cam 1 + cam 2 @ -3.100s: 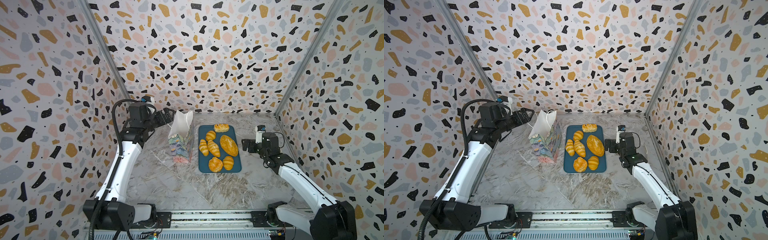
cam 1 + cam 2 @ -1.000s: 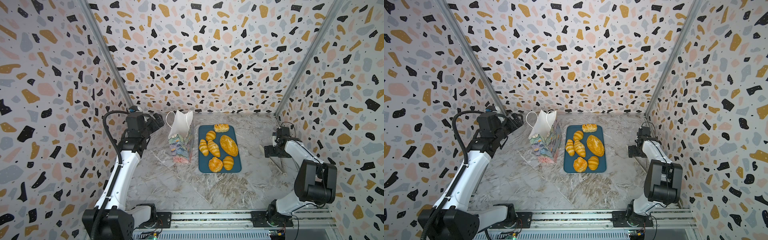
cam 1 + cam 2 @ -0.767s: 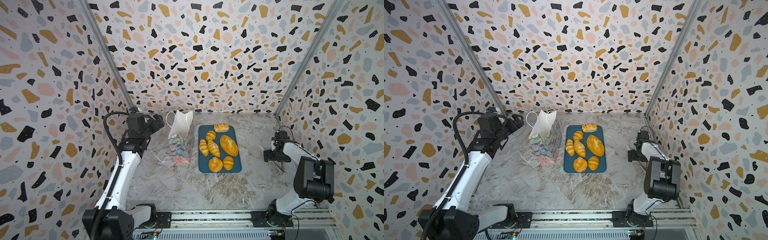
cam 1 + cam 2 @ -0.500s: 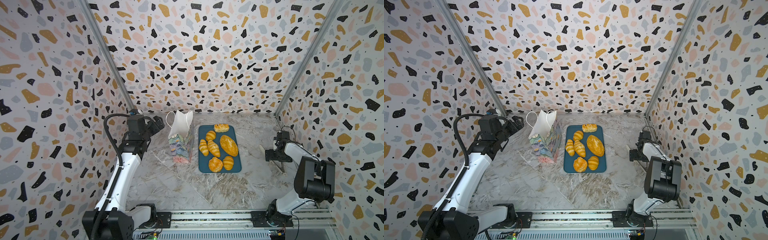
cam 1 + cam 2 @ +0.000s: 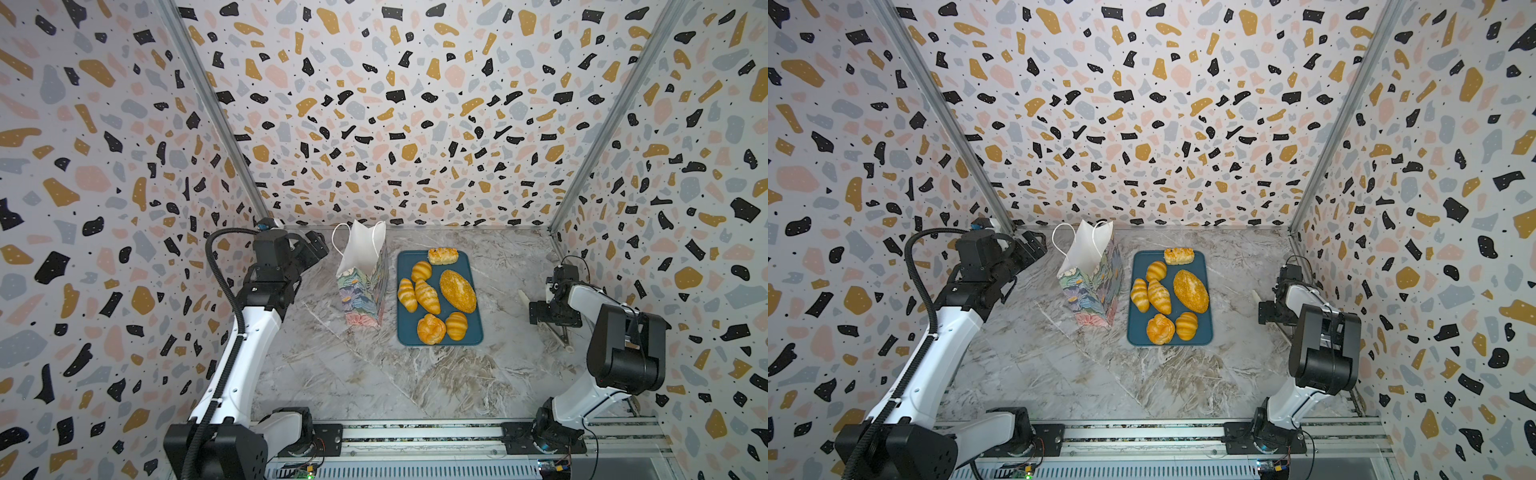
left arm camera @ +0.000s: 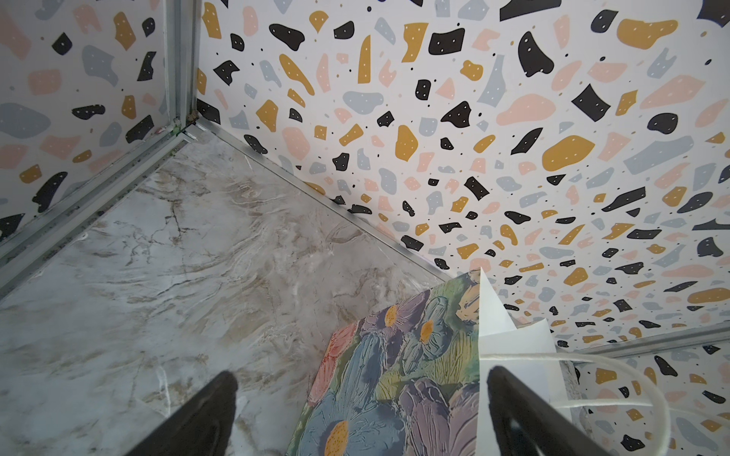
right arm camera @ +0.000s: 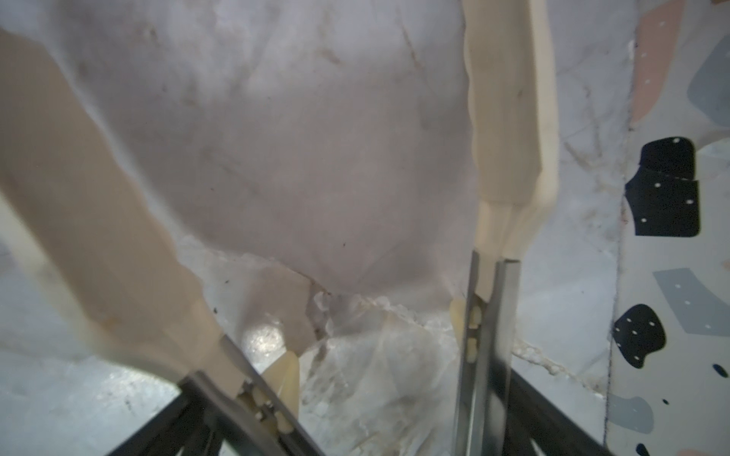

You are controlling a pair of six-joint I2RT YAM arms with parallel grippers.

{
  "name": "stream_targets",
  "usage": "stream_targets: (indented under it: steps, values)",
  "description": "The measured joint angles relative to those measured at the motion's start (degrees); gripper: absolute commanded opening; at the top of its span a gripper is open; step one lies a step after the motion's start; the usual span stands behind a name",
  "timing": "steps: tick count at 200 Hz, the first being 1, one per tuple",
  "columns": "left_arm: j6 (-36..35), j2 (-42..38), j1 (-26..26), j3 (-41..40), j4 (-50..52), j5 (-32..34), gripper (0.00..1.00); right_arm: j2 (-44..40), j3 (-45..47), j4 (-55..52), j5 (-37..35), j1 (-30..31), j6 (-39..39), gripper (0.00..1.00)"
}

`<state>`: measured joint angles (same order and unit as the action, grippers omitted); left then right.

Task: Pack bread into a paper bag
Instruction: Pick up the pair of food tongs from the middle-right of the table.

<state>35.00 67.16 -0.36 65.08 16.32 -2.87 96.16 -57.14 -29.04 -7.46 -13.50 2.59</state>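
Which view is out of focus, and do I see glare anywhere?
Right wrist view: soft throughout, with a bright glare patch on the table. Left wrist view: sharp, the paper bag print crisp. Both top views: sharp, evenly lit, the bread clear.

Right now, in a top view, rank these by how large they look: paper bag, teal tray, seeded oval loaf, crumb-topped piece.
1. teal tray
2. paper bag, close behind; it stands nearer the camera, so this pair is unsure
3. seeded oval loaf
4. crumb-topped piece
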Motion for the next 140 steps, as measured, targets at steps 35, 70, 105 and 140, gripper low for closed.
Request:
stream_targets:
  steps: [35, 70, 105, 140]
  values:
    - [0.0, 0.0, 0.0, 0.0, -0.2, 0.0, 0.99, 0.0, 0.0, 0.0, 1.2, -0.1, -0.8, 0.84]
    - [0.0, -0.3, 0.0, -0.1, -1.0, 0.3, 0.99, 0.0, 0.0, 0.0, 5.0, -0.1, -1.9, 0.77]
    - [-0.5, -2.2, 0.0, -1.0, -3.5, 1.6, 0.99, -0.4, 0.0, 0.4, 10.2, 0.5, -3.8, 0.76]
    - [-1.7, -4.0, 0.0, -3.1, -6.5, 3.7, 1.0, -3.4, 0.0, 0.3, 11.2, 3.5, -5.7, 0.76]
